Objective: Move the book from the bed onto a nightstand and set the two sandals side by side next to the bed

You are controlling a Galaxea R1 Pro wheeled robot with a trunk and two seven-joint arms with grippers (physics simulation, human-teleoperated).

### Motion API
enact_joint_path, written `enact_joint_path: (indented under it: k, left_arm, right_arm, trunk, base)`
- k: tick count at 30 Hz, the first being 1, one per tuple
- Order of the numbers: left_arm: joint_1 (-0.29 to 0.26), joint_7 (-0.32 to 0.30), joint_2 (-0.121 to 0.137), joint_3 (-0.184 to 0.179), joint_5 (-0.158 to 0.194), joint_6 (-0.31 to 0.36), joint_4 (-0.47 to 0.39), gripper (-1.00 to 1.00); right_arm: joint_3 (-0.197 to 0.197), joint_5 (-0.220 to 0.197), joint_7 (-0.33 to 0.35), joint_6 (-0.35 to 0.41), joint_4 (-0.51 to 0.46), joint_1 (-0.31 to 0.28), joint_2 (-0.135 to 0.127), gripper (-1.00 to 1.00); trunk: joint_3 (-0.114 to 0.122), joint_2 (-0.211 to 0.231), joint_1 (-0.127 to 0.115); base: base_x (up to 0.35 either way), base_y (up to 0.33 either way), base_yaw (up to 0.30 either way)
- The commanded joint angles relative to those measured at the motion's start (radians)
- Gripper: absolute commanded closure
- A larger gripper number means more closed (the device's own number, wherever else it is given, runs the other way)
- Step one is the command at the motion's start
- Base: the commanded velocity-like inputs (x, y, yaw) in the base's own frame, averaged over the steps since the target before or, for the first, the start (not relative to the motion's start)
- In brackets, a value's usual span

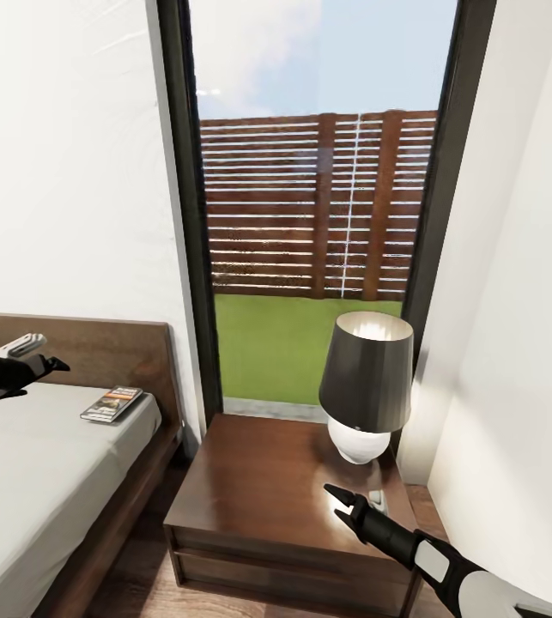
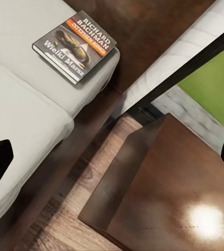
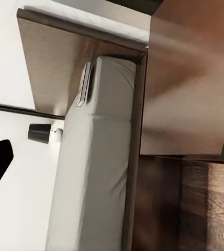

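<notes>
The book [image 1: 112,403] lies flat on the light-grey mattress of the bed [image 1: 27,481], in the corner by the headboard; its dark cover with the orange band is plain in the left wrist view [image 2: 75,46]. My left gripper [image 1: 48,365] hovers open above the mattress, left of the book and apart from it. Right of the bed stands the nightstand [image 1: 258,489]. My right gripper [image 1: 334,502] is open just over its front right part, holding nothing. The right wrist view takes in the book's edge [image 3: 83,83] and the nightstand [image 3: 190,94]. The sandals are out of view.
A lamp [image 1: 366,382] with a dark shade and white base stands at the nightstand's back right. A tall black-framed window [image 1: 318,215] is behind, and a white wall [image 1: 524,343] is close on the right. Wood floor separates bed and nightstand.
</notes>
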Motion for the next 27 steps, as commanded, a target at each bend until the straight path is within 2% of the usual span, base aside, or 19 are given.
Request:
enact_joint_path:
  k: [1, 17, 27]
  left_arm:
    - [-0.001, -0.009, -0.001, 0.005, -0.011, 0.004, 0.0, -1.0]
    - [-0.001, -0.009, -0.003, 0.005, -0.011, 0.003, -0.001, -1.0]
    - [-0.001, -0.009, -0.003, 0.005, -0.011, 0.004, -0.001, -1.0]
  right_arm:
    - [-0.008, 0.002, 0.002, 0.009, 0.0, -0.001, 0.0, -1.0]
    - [-0.007, 0.004, 0.002, 0.01, 0.0, -0.001, 0.0, -1.0]
    - [-0.007, 0.004, 0.002, 0.011, 0.0, -0.001, 0.0, -1.0]
  trunk:
    - [-0.001, -0.001, 0.0]
    - [-0.008, -0.001, 0.0]
    - [-0.013, -0.001, 0.0]
  base:
    - [0.0, 0.0, 0.05]
    - [0.001, 0.0, 0.165]
    - [0.074, 0.0, 0.165]
